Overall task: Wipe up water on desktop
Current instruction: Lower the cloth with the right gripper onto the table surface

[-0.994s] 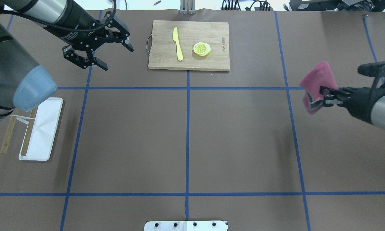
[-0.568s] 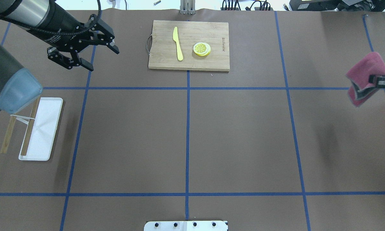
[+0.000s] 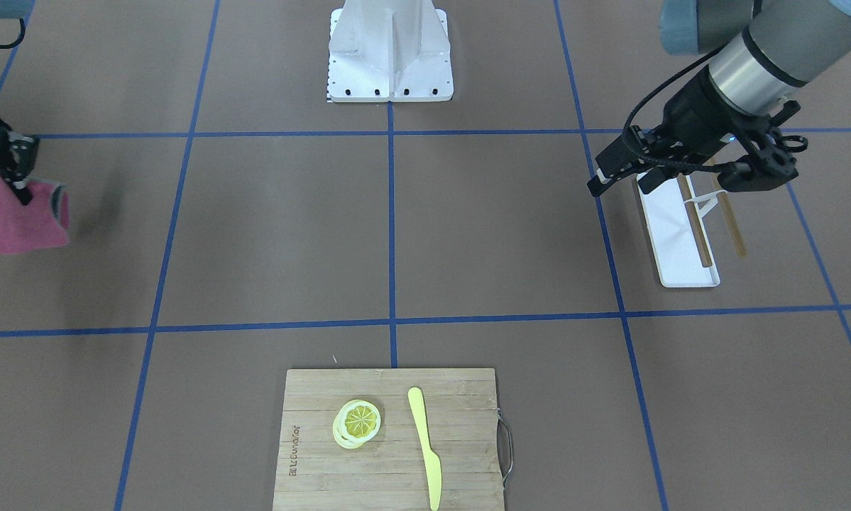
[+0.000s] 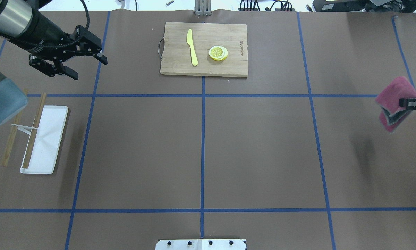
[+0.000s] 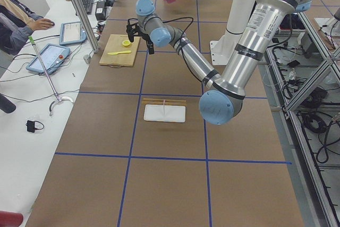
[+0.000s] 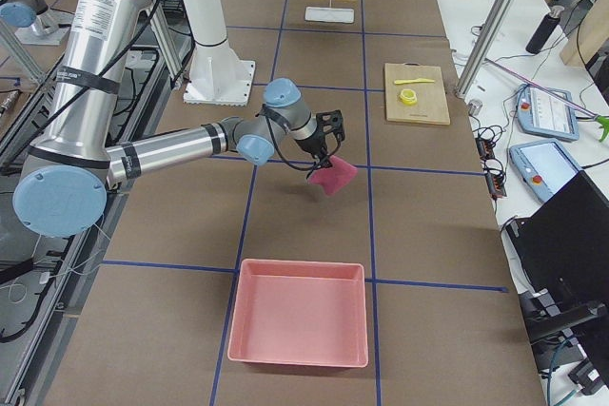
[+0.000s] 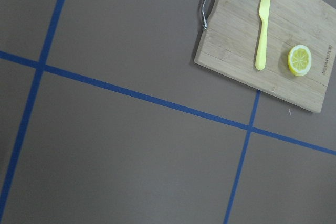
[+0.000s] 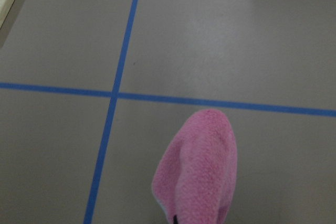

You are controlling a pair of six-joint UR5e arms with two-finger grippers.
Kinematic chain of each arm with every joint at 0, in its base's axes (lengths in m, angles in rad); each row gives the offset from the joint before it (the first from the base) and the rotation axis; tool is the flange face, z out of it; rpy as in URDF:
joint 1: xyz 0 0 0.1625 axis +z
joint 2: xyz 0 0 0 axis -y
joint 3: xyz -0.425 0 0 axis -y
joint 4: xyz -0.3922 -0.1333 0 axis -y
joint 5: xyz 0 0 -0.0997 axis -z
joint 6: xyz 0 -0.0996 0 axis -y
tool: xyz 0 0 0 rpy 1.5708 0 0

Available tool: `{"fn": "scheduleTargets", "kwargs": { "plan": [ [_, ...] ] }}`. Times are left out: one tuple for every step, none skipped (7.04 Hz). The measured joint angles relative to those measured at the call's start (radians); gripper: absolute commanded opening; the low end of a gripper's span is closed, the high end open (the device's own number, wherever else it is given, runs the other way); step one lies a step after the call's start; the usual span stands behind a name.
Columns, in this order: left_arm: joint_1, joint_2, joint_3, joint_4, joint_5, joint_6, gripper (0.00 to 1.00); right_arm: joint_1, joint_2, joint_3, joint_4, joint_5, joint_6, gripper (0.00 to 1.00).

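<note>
Pink cloth (image 4: 394, 99) hangs pinched by one edge in the right gripper's (image 4: 403, 103) fingers (left gripper's (image 4: 89, 68) spread, empty); a loose pinch could drop it onto the desk (image 4: 256, 146).

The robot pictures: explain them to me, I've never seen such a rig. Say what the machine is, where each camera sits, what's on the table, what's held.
It is two robot arms at one table, each ending in a two-finger claw. One picture looks down from behind the robot, one faces it from across the table, two look along the table from its ends, and one camera rides on each wrist. The brown desktop, taped into rectangles, carries a cutting board with a yellow knife and lemon slice, a white tray, two wooden sticks and a pink bin. The right claw is shut on a pink cloth, held off the surface. The left claw is open and empty. I can make out no water.
</note>
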Motion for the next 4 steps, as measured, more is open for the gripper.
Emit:
{"fn": "scheduleTargets", "kwargs": {
  "plan": [
    [-0.015,0.007,0.008,0.000,-0.007,0.035,0.96,-0.098,0.026,-0.021,-0.002,-0.034,0.031,0.00],
    [-0.021,0.010,0.011,0.001,-0.010,0.048,0.97,-0.187,0.062,-0.037,-0.013,-0.080,0.071,0.00],
    [-0.024,0.012,0.008,0.002,-0.011,0.052,0.97,-0.265,0.125,-0.046,-0.054,-0.125,0.126,0.00],
    [-0.024,0.014,0.005,0.003,-0.012,0.054,0.97,-0.338,0.209,-0.050,-0.123,-0.181,0.185,0.00]
  ]
}}
